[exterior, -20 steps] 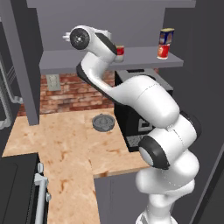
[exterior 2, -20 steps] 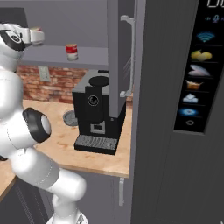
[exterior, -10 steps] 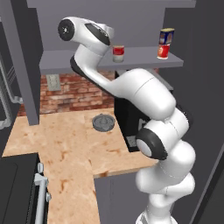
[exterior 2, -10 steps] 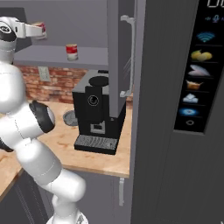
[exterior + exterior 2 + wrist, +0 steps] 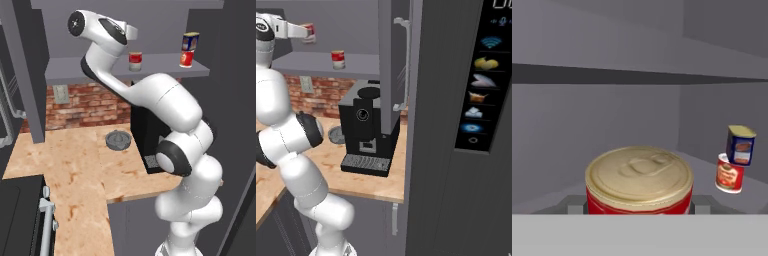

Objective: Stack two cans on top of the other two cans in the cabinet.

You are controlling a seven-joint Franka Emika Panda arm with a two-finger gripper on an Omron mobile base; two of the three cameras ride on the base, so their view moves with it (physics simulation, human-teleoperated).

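Red held can (image 5: pixel 639 181) sat pinched in the gripper (image 5: pixel 302 31), jaws closed on its sides, lid showing in the hand view. Over the last second the arm's elbow swung up and across in the left base view and the hand rose a little. The grip width didn't change, so the hold looked steady.

The can was up in the cabinet (image 5: pixel 150 15) opening, clear of the shelf (image 5: pixel 75 70) and touching nothing else. The lone red can (image 5: pixel 135 61) hadn't moved on the shelf board. It stood below the held one and off to one side in the right base view, not yet under it.

Blue can (image 5: pixel 190 40) was already sitting on the base red can (image 5: pixel 186 58) at the right end of the shelf, also unchanged, so one stack was done. My read: this was the carry for the second stack, lifted high enough to clear the lone can's top, with a sideways move and a lowering still needed.

Held can was upright, long axis vertical, lid up and label band horizontal. The hand gripped it from the side. The lone can was upright too, so the axes looked parallel. The blue can looked slightly tilted or offset on its base, hard to tell. The coffee machine (image 5: pixel 368 130) was below on the counter, out of the way.
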